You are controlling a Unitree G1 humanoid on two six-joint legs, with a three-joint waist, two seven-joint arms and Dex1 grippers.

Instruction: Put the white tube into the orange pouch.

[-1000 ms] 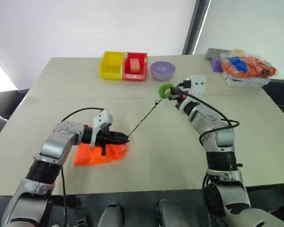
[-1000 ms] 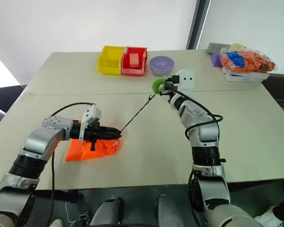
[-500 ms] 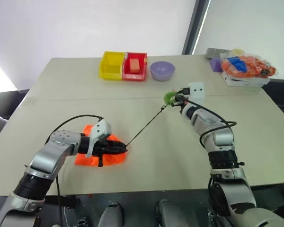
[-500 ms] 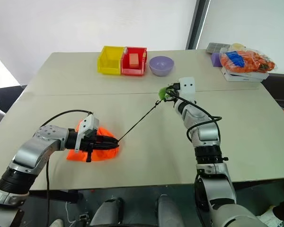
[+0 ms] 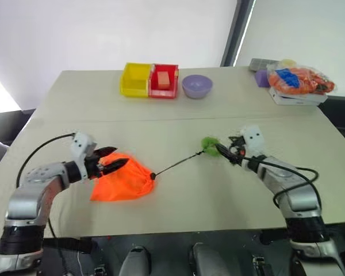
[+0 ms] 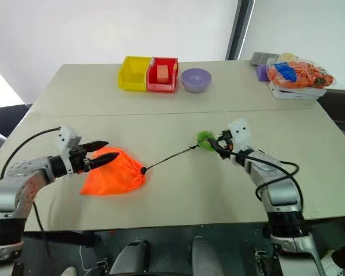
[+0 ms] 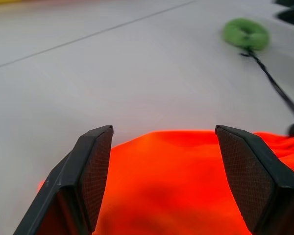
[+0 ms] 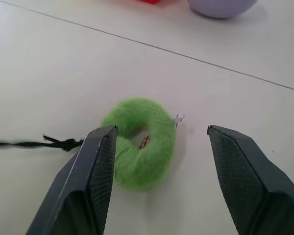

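- Left eye view: the orange pouch [image 5: 122,181] is seen lying flat on the table [image 5: 178,195], its neck gathered at a black toggle at 3 o'clock of the fabric. From there the black cord [image 5: 175,167] is run toward 2 o'clock to the green fuzzy ring [image 5: 209,142]. The left gripper [image 5: 110,159] is poised at the pouch's 10 o'clock edge, its 2 fingers parted with nothing between them. The right gripper [image 5: 227,153] is placed just at 4 o'clock of the ring, parted and empty as well.
- Right eye view: the same layout is shown. The white tube cannot be made out; whether it is already inside the cinched pouch cannot be told. At 12 o'clock of the table a yellow bin [image 6: 133,73], a red bin [image 6: 163,73] and a purple bowl [image 6: 195,79] are lined up; a clear bag of orange and blue items [image 6: 299,73] is set at 2 o'clock.
- Left wrist view: the 2 spread fingers [image 7: 94,171] are shown over the orange fabric, gripping none of it, with the cord leading away to the ring.
- Right wrist view: the ring is seen lying on the table straight ahead between the wide-set fingers [image 8: 99,169], touched by neither.
- Judgement: the pouch is nearer the left arm and the ring nearer the right; the cord's long axis lies along the line between the 2 grippers.
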